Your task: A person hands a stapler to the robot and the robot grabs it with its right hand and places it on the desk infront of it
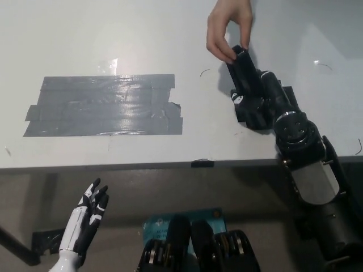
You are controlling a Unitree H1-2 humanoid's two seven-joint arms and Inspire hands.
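A black stapler (243,71) is held over the white desk (113,39) at the upper right. A person's hand (228,27) pinches its far end from above. My black right hand (258,96) has its fingers wrapped around the stapler's near part, above a dark tape patch (289,97). My white left hand (86,218) rests below the desk's front edge at the lower left, fingers spread and holding nothing.
A large patch of grey tape strips (105,106) covers the desk's left middle. The desk's front edge (170,165) runs across the picture, with a small black clip (203,163) on it.
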